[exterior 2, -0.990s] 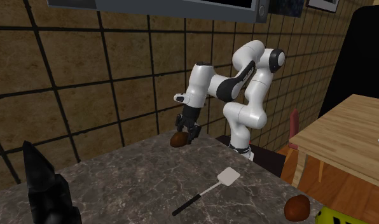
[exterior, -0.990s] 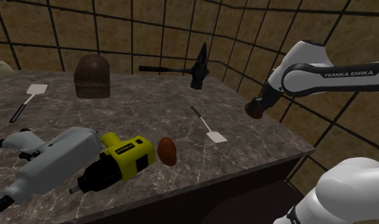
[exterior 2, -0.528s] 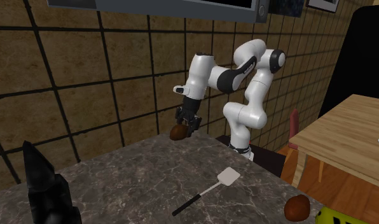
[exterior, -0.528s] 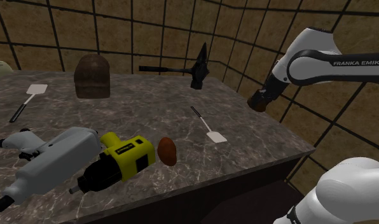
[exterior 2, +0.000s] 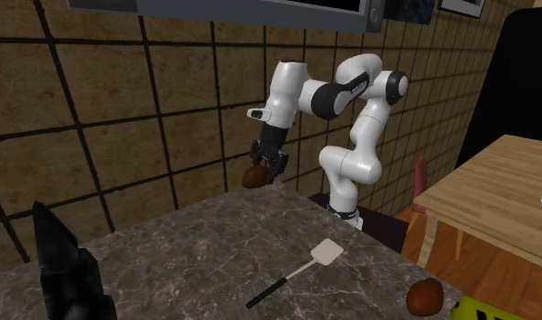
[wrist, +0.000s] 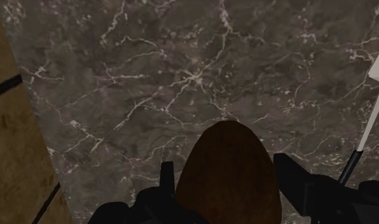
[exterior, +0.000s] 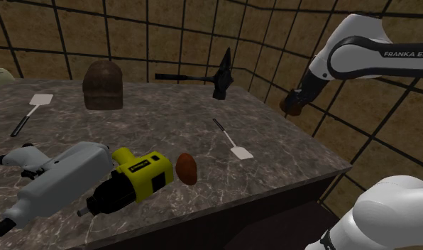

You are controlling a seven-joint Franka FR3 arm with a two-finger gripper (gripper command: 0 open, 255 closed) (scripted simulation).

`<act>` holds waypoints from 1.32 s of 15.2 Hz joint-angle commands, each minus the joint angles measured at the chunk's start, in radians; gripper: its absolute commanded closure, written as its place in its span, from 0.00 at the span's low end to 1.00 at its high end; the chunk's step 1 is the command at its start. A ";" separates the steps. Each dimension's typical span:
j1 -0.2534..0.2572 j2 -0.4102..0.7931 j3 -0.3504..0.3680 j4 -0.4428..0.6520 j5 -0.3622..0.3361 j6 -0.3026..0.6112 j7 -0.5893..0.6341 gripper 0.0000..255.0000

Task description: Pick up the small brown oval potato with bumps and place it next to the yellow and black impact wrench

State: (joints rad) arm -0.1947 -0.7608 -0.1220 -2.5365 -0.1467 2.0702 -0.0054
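Between the jaws, pinched on both sides: brown potato, above marble counter.

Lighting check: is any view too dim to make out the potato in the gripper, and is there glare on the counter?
Shoulder view: dim, but the potato in the gripper stands out from the tiled wall. Wrist view: evenly lit, no glare on the dark veined counter. Second exterior view: brightest, potato plain.
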 commanded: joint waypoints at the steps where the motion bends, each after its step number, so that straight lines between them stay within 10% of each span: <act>1: 0.001 -0.001 0.002 0.028 0.003 -0.030 -0.002 1.00; 20: 0.107 0.277 0.367 0.268 0.089 -0.026 0.409 1.00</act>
State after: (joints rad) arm -0.0926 -0.5053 0.2202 -2.2809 -0.0583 2.0371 0.3715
